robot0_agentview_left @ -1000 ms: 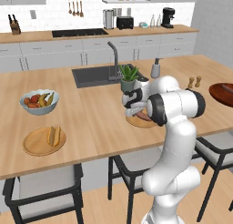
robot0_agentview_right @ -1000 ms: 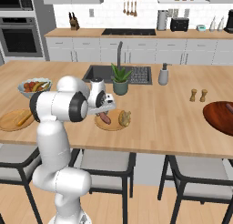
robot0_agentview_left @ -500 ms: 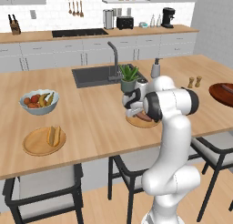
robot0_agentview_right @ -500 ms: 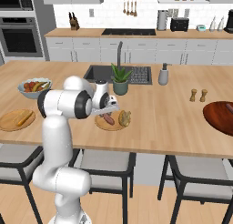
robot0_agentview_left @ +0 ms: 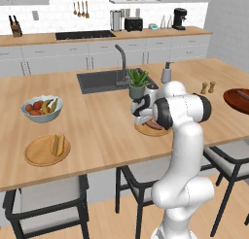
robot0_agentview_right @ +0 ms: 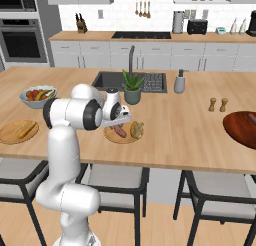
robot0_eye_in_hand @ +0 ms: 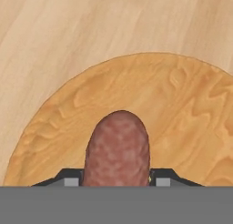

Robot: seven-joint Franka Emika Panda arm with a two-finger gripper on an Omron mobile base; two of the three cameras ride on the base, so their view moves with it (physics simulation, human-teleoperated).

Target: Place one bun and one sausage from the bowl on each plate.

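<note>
The hand view shows the tool [robot0_eye_in_hand: 116,180] straddling the sausage [robot0_eye_in_hand: 117,148] on the near plate [robot0_eye_in_hand: 182,109]; whether it pinches is unclear. The right base view adds a bun [robot0_agentview_right: 136,129] beside it, the bowl [robot0_agentview_right: 242,128] far right on the bench [robot0_agentview_right: 190,135].

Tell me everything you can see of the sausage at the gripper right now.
The sausage is reddish-brown and mottled, with a rounded end. It lies on the round wooden plate between the gripper's dark fingertips, which flank it closely; I cannot tell whether they grip it. From the right base view it lies flat on the plate beside a bun, apart from it.
</note>
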